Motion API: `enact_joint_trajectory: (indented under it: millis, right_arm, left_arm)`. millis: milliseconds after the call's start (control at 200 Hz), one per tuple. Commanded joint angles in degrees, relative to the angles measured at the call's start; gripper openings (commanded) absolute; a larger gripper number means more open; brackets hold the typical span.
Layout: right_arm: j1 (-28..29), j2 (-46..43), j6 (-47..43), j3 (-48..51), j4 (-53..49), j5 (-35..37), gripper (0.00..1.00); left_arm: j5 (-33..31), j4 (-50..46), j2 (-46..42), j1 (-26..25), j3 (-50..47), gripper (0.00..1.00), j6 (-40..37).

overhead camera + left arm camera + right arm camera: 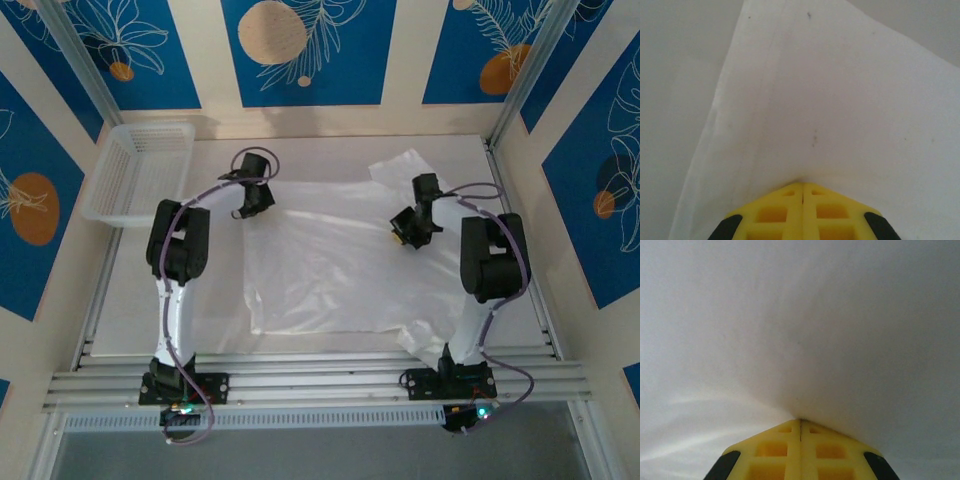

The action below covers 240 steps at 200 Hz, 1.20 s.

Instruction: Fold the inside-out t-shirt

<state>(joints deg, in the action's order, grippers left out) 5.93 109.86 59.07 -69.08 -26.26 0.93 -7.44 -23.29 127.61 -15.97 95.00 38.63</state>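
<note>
Left pincer [252, 205], its yellow fingertips pressed together, pinches the far left edge of the plain white, thin, wrinkled cotton t-shirt [330, 260]. Right pincer [407, 232] is likewise clamped on cloth well in from the shirt's right edge. The shirt lies spread over the middle of the pale table [120, 300]. A white plastic mesh basket [140, 170] sits left of the shirt, apart from it. Blue wall panels [300, 50] with white leaf drawings and orange discs stand beyond the shirt. Tiny dark specks dot the cloth in the left wrist view.
</note>
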Motion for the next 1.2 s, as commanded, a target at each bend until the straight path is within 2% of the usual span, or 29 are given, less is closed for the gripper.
enact_joint_trajectory:
  millis: [0,225,370,410,490,570,660,775,865,970,1075,1195]
  right_arm:
    - [2.3,6.1,3.7,-5.9,0.0,-1.0,0.00]
    - [5.9,13.3,3.1,-22.1,-3.3,-1.4,0.00]
    - [5.9,6.8,-0.7,-25.7,-6.9,-0.5,0.01]
    - [5.8,2.9,-2.0,-24.0,-7.5,1.1,0.04]
    - [4.7,-6.1,-4.5,-17.2,-7.3,4.4,0.15]
    - [1.6,-16.0,-4.9,-7.2,-7.1,6.4,0.23]
    - [-4.7,-27.3,-4.5,5.9,-6.7,6.4,0.30]
    - [-14.4,-36.4,-8.3,19.9,-5.9,0.8,0.35]
    - [-19.2,-36.7,-13.0,24.7,-7.6,-3.9,0.38]
    - [-20.8,-33.2,-16.6,26.6,-9.3,-6.2,0.42]
    - [-21.5,-30.2,-17.2,28.4,-9.9,-3.1,0.43]
    - [-21.8,-31.0,-16.5,31.3,-8.4,0.1,0.45]
  left_arm:
    - [0.6,-5.0,4.7,3.9,5.3,0.00,-1.4]
    - [3.3,-6.6,12.5,7.6,21.6,0.00,-4.1]
    - [4.8,-5.0,9.8,8.4,24.7,0.00,-5.2]
    - [5.7,-4.5,7.3,8.3,23.5,0.09,-5.2]
    - [8.3,-1.4,-0.2,8.1,16.6,0.29,-3.8]
    - [10.5,3.5,-10.1,7.3,6.3,0.42,-1.8]
    - [11.2,6.5,-21.4,5.5,-4.8,0.48,-1.0]
    - [10.5,7.4,-33.7,1.3,-16.4,0.51,-3.1]
    - [7.4,5.4,-41.3,-2.9,-23.5,0.51,-5.9]
    - [6.1,4.2,-48.3,-7.9,-31.3,0.52,-8.4]
    - [4.8,4.1,-55.1,-11.7,-39.0,0.55,-9.3]
    - [3.8,2.8,-61.5,-12.4,-46.8,0.58,-9.5]
